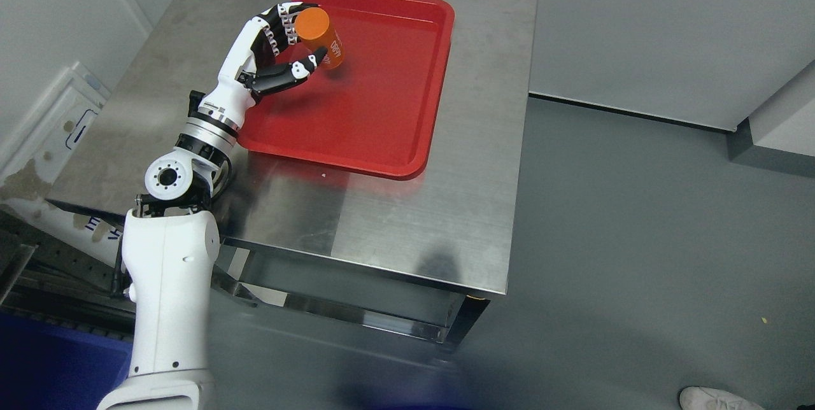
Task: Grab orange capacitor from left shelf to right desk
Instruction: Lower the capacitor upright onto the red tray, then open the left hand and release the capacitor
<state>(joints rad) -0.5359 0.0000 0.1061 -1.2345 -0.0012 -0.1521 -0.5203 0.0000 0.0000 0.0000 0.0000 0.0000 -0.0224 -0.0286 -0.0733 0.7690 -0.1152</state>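
Head view, looking down on a steel bench (407, 219) with a red tray (382, 111) lying on its far half. Left arm enters from the lower left, white shell with black joints, reaching up and across the bench's left side to the tray's far-left corner. Left hand (270, 53) is over that corner, its fingers (280, 21) curled around an orange capacitor (320, 37), with the thumb pressed against the near side of it. Orange capacitor is a short cylinder, tilted, its flat orange end facing up toward the camera and white print along its side; whether its lower end touches the tray floor cannot be told. Grey floor surrounds the bench on the right, and a white shoe (713, 398) shows at the bottom right edge.
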